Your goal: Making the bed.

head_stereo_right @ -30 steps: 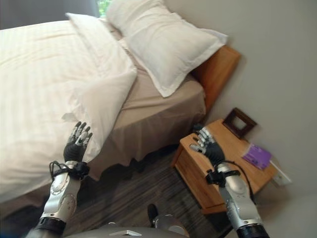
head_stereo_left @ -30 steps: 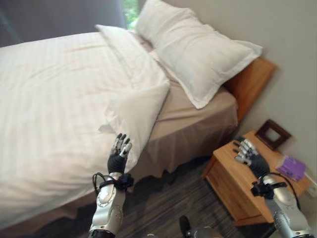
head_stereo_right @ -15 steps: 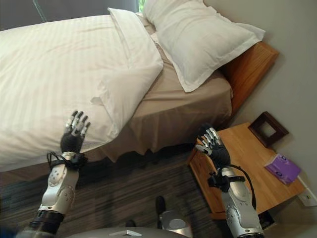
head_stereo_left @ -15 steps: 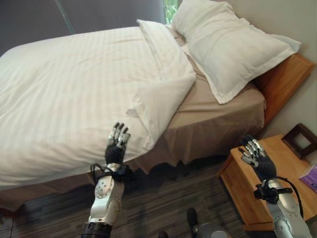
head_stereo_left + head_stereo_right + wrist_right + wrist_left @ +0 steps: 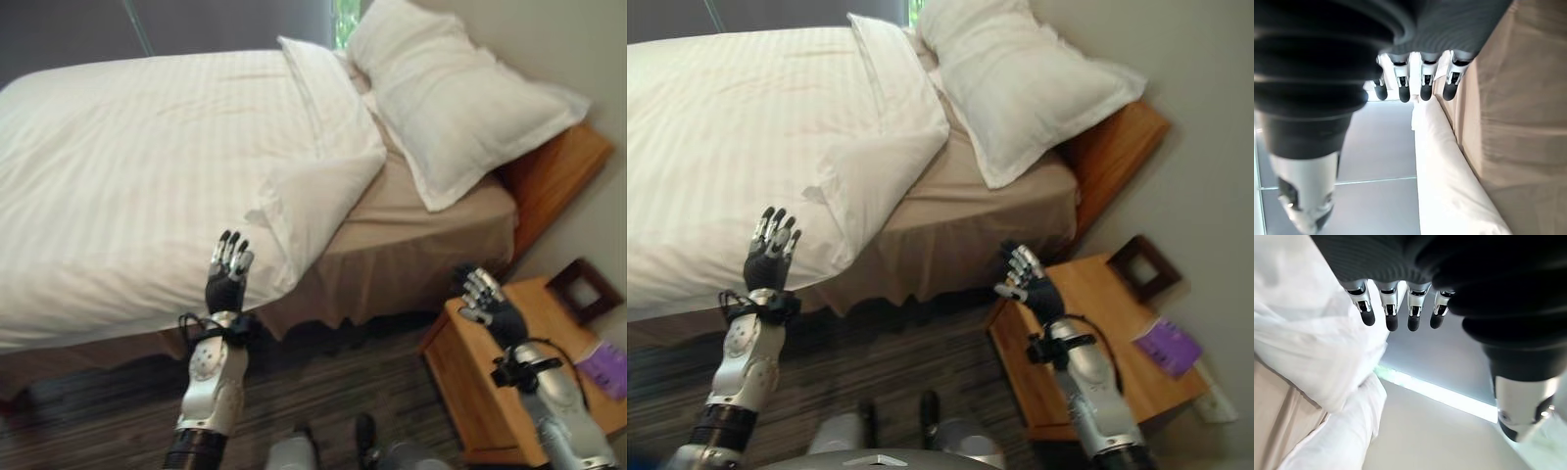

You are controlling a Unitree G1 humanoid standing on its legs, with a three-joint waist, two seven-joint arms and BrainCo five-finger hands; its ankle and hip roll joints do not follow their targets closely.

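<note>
A white striped duvet (image 5: 127,176) covers most of the bed, with its near corner folded back (image 5: 313,201) so the beige sheet (image 5: 421,220) shows at the head end. Two white pillows (image 5: 460,98) lie against the wooden headboard (image 5: 554,181). My left hand (image 5: 227,279) is raised, open and empty, just in front of the duvet's hanging edge. My right hand (image 5: 485,302) is also open and empty, held up beside the bed's corner over the nightstand. The left wrist view shows straight fingers (image 5: 1391,316) near the duvet (image 5: 1308,357); the right wrist view shows fingers (image 5: 1422,83) by the beige sheet (image 5: 1518,112).
A wooden nightstand (image 5: 490,392) stands right of the bed, carrying a dark picture frame (image 5: 585,289) and a purple item (image 5: 609,367). Dark striped carpet (image 5: 313,392) lies between me and the bed. A grey wall (image 5: 1215,147) runs behind the headboard.
The camera has shifted, so the whole scene has moved in view. Both hands stay raised and open, holding nothing; the duvet and pillows lie as before.
</note>
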